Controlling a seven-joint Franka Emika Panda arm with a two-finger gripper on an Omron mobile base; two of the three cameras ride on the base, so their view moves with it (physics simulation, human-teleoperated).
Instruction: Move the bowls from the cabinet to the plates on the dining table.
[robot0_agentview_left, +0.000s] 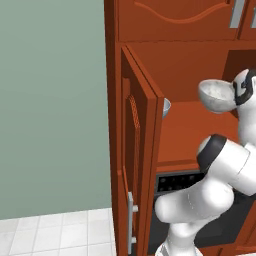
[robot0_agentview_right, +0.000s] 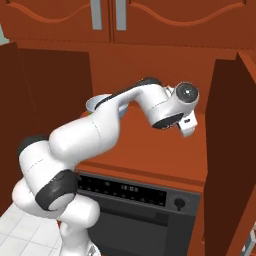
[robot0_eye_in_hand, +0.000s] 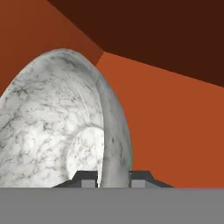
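My gripper (robot0_eye_in_hand: 113, 177) is shut on the rim of the mottled grey-silver bowl (robot0_eye_in_hand: 57, 127), one finger inside and one outside. In the left base view this bowl (robot0_agentview_left: 216, 96) hangs tilted above the shelf inside the open cabinet (robot0_agentview_left: 135, 150), with the gripper (robot0_agentview_left: 232, 96) at its right side. The other bowl (robot0_agentview_left: 166, 106), pale bluish, sits on the shelf at the left, half hidden by the door edge. In the right base view that bowl (robot0_agentview_right: 96, 104) peeks out behind my arm, and the held bowl is hidden behind the hand. The plates and dining table are out of view.
Both cabinet doors stand open, the left door (robot0_agentview_left: 131, 165) with its silver bar handle (robot0_agentview_left: 131, 220) and the right door (robot0_agentview_right: 227, 150). A dark oven (robot0_agentview_right: 135, 195) sits under the shelf (robot0_agentview_right: 150, 145). Closed upper doors (robot0_agentview_right: 110, 20) are above. White floor tiles (robot0_agentview_left: 55, 232) lie at the left.
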